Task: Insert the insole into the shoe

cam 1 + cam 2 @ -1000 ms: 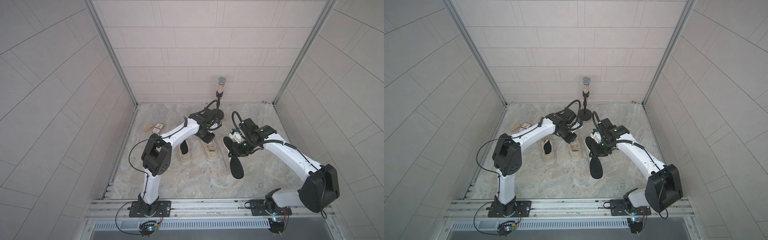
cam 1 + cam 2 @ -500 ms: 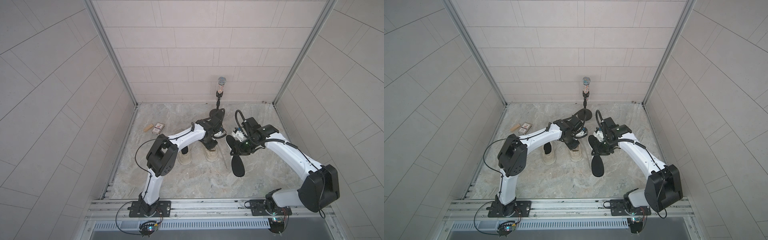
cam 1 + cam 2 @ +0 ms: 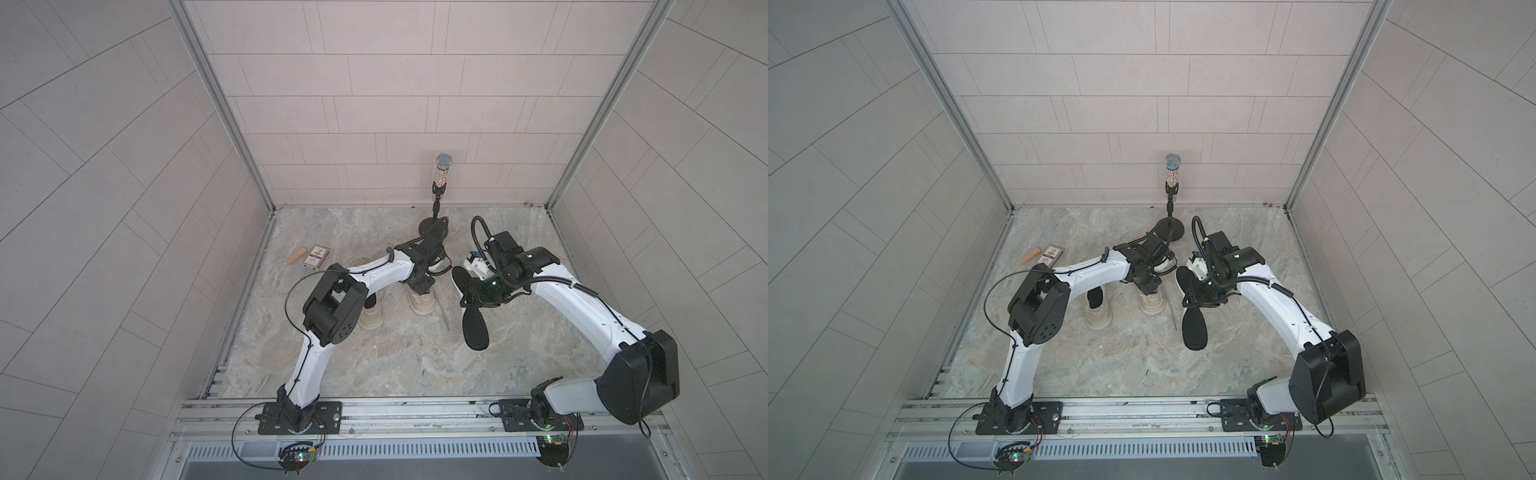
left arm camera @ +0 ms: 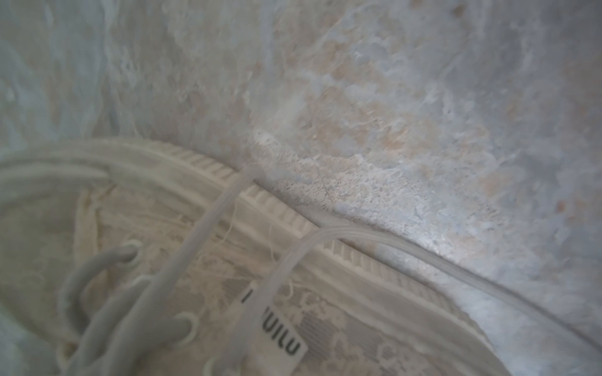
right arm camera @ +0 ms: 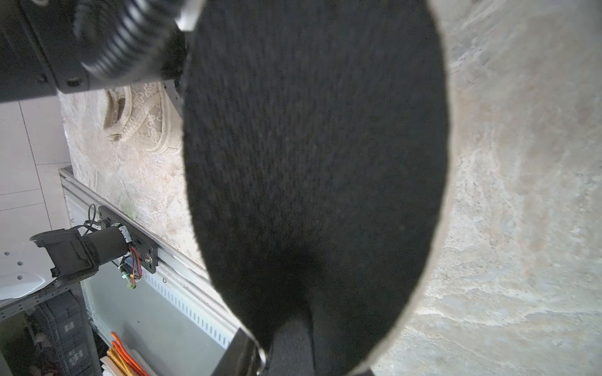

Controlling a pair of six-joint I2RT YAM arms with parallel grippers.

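Note:
Two beige lace shoes stand side by side in both top views. The left shoe [image 3: 368,322] has a black insole [image 3: 370,301] in its opening. My left gripper [image 3: 419,286] sits low on the right shoe [image 3: 423,305] and hides its opening. The left wrist view shows that shoe's side [image 4: 325,328] and laces [image 4: 107,293] close up, but no fingers. My right gripper [image 3: 473,297] is shut on a long black insole [image 3: 476,332], held to the right of the shoes. This insole [image 5: 316,162] fills the right wrist view.
A microphone on a stand [image 3: 441,170] rises at the back, its round base [image 3: 434,226] just behind my left wrist. A card box [image 3: 316,255] and a wooden block [image 3: 297,255] lie at the back left. A loose lace [image 3: 442,311] trails on the floor beside the right shoe.
My left gripper has come forward and down from behind the right shoe onto it, and has shut. The right arm has hardly moved with the insole.

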